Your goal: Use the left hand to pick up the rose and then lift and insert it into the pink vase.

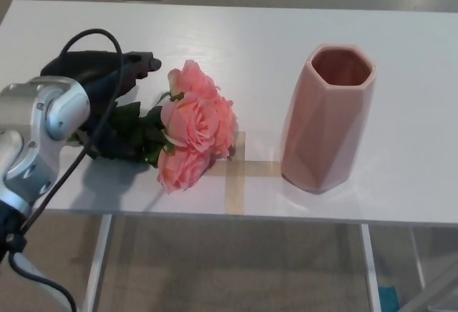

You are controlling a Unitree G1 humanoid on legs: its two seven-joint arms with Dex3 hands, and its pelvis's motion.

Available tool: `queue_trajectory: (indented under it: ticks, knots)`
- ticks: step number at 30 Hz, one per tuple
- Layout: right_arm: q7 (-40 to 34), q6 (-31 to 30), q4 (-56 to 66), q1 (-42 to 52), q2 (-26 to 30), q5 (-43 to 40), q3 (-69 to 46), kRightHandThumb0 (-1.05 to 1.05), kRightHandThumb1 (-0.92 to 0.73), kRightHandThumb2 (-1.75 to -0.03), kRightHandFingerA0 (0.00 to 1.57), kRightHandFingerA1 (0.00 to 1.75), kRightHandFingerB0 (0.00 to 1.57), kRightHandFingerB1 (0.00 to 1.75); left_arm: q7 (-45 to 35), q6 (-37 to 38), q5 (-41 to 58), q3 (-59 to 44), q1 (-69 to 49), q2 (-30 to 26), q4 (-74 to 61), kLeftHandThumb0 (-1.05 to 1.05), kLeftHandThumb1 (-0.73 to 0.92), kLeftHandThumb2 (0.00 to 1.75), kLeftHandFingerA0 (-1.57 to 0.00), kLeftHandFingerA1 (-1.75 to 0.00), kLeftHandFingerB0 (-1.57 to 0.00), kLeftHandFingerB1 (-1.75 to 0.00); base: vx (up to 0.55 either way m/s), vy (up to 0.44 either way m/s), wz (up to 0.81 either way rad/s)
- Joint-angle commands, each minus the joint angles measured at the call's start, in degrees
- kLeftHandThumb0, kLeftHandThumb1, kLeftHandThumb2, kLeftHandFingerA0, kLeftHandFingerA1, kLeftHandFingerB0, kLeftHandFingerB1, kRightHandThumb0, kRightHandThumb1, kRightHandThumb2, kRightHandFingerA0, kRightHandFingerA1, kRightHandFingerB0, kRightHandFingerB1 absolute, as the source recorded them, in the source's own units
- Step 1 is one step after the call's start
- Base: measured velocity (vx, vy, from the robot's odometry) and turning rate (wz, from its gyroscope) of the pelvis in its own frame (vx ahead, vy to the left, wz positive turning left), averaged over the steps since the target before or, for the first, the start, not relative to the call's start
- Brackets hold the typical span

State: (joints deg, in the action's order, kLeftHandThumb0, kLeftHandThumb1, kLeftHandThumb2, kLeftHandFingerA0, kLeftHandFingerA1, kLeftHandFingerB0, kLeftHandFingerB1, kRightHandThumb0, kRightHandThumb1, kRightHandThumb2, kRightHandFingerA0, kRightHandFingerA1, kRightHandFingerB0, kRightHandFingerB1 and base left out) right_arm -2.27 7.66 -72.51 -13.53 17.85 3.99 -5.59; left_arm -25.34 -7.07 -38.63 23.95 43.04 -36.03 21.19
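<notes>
A bunch of pink roses (193,133) lies on the white table (250,47), blooms toward the middle and dark green leaves (139,129) toward the left. My black left hand (107,83) hovers over the leafy stem end, its fingers (143,61) stretched out toward the blooms and apart, nothing held. The silver wrist (39,122) covers part of the stem. The pink faceted vase (325,119) stands upright at the right, its mouth empty. My right hand does not show.
Strips of tan tape (236,172) form a cross on the table between the roses and the vase. A black cable (93,40) loops above my left wrist. The table's front edge runs just below the roses.
</notes>
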Motion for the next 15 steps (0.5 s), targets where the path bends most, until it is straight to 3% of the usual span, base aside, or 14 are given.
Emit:
queue_trajectory:
  ticks: [1,13,14,15]
  knots:
    - [0.6,0.3,-0.1,0.2,0.4,-0.1,-0.3,-0.24,-0.52,-0.55,0.72,0.51,0.61,0.46,0.4,-1.0,-1.7,0.6,1.3,1.7,3.4,-0.52,0.34,0.74,0.0,-0.14,0.0,-0.25,0.0,0.0,0.0]
    - [0.3,0.7,-0.1,0.3,0.3,-0.2,-0.5,-0.24,-0.52,-0.55,0.73,0.51,0.62,0.46,0.9,-3.3,-3.4,2.6,4.7,5.7,12.6,-0.53,0.34,0.74,0.0,-0.14,-0.01,-0.26,0.0,0.0,0.0]
    - [0.3,0.7,-0.1,0.3,0.3,-0.2,-0.5,-0.24,-0.52,-0.55,0.73,0.51,0.62,0.46,0.9,-3.4,-3.5,2.8,4.9,5.9,12.8,-0.56,0.34,0.7,0.0,-0.11,-0.06,-0.26,0.0,0.0,0.0]
    - [0.3,0.7,0.0,0.4,0.2,-0.2,-0.4,-0.24,-0.52,-0.55,0.73,0.51,0.62,0.46,1.2,-3.6,-3.8,3.4,5.1,6.5,13.5,-0.53,0.34,0.75,0.0,-0.15,-0.01,-0.27,0.0,0.0,0.0]
